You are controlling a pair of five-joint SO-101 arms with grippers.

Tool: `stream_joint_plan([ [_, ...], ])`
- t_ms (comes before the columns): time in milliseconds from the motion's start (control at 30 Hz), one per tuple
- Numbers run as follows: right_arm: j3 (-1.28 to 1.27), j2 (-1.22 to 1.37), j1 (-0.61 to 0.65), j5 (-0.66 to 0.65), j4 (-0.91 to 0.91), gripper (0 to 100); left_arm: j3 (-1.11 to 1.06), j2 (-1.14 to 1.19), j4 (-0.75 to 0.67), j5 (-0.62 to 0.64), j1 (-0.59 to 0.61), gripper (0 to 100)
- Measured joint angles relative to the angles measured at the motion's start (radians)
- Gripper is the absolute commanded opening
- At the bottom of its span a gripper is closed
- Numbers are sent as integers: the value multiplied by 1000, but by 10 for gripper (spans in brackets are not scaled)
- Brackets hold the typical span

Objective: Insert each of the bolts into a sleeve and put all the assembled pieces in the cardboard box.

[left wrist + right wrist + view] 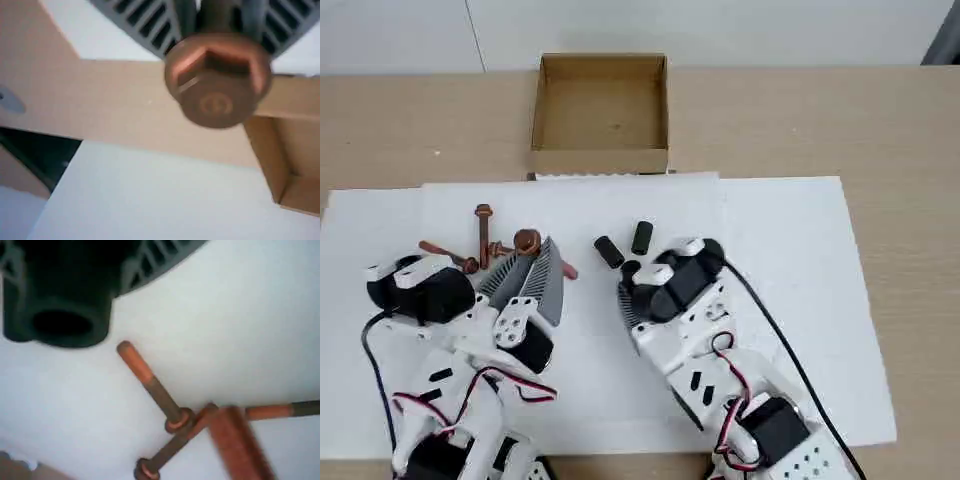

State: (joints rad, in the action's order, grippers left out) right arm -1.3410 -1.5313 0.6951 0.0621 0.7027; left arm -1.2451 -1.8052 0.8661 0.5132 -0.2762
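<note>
Bolt (pixel 217 80) clamped in the left gripper (pixel 535 262), sleeve (pixel 60 305) pinched in the right gripper (pixel 630 280), both short of the cardboard box (pixel 600 160).

We seem to be in a small robotics lab: a pale wooden desk (pixel 900 120) with a plain white backdrop (pixel 740 25), a white sheet (pixel 790 250) over it, a small left arm (pixel 480 345) and right arm (pixel 705 375) with bare wires (pixel 525 388), and loose bolts (pixel 483 232) lying about.

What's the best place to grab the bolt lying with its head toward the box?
I'd take the bolt mid-shank from straight above, closing across it. It lies flat on the white sheet, and other bolts crowd its tip.
</note>
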Motion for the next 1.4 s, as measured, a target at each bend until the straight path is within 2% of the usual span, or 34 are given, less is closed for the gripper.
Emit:
stream_joint_plan([
  [200, -66, 2, 77, -5, -143, 2, -18, 0, -103, 20, 0, 5],
  [400, -124, 2, 117, -75, -245, 2, -18, 0, -118, 55, -23, 5],
  [667, -133, 2, 117, -187, -262, 2, -18, 0, -100, 57, -115, 5],
  [933, -135, -28, 117, -216, -262, 2, -18, 0, -100, -34, -118, 5],
  [1200, -219, -167, 110, -269, -262, 2, -18, 0, -97, -44, -118, 5],
  [1400, -250, -216, 110, -279, -262, 2, -17, -2, -41, -44, -118, 5],
])
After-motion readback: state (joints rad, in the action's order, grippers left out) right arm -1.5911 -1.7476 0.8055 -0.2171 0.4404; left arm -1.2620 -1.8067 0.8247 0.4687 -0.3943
